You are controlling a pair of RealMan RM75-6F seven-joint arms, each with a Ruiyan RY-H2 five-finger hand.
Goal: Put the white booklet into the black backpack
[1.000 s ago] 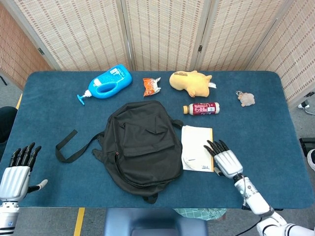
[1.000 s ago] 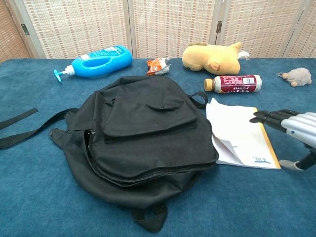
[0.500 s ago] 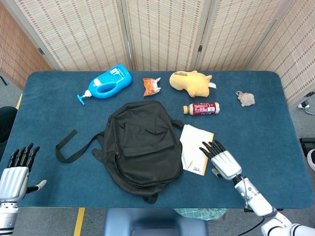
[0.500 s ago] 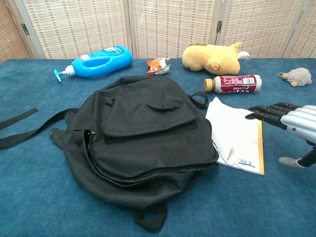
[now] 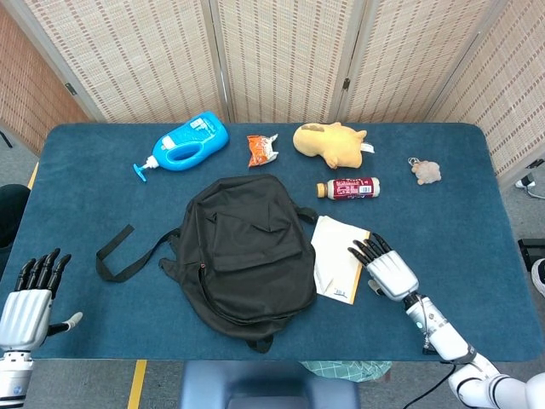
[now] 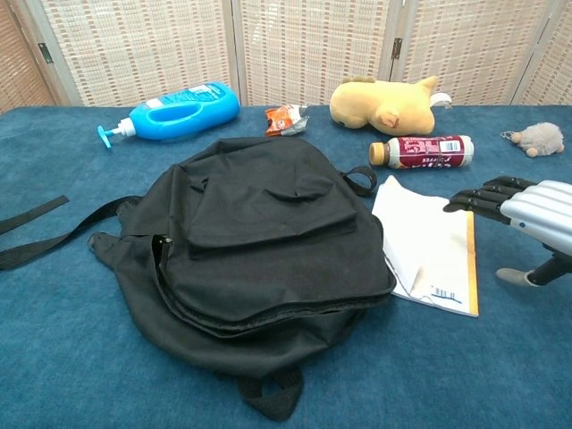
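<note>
The black backpack (image 5: 247,247) (image 6: 259,237) lies flat in the middle of the table, its zipper looking open. The white booklet (image 5: 335,266) (image 6: 427,250) lies on the table against the backpack's right side, one page slightly lifted. My right hand (image 5: 387,268) (image 6: 523,213) is just right of the booklet, holding nothing. Its fingers are stretched out and reach the booklet's far right corner; I cannot tell whether they touch it. My left hand (image 5: 30,298) hovers at the table's near left edge, fingers spread, holding nothing. It shows only in the head view.
Along the back stand a blue pump bottle (image 5: 183,141), a snack packet (image 5: 261,149), a yellow plush toy (image 5: 328,143) and a small plush keychain (image 5: 426,170). A drink bottle (image 5: 349,187) lies just beyond the booklet. A backpack strap (image 5: 115,251) trails left.
The booklet slid and turned slightly toward the backpack, then stayed put. My right hand has since moved a little farther from me along the booklet's right edge. The left hand barely moved.
</note>
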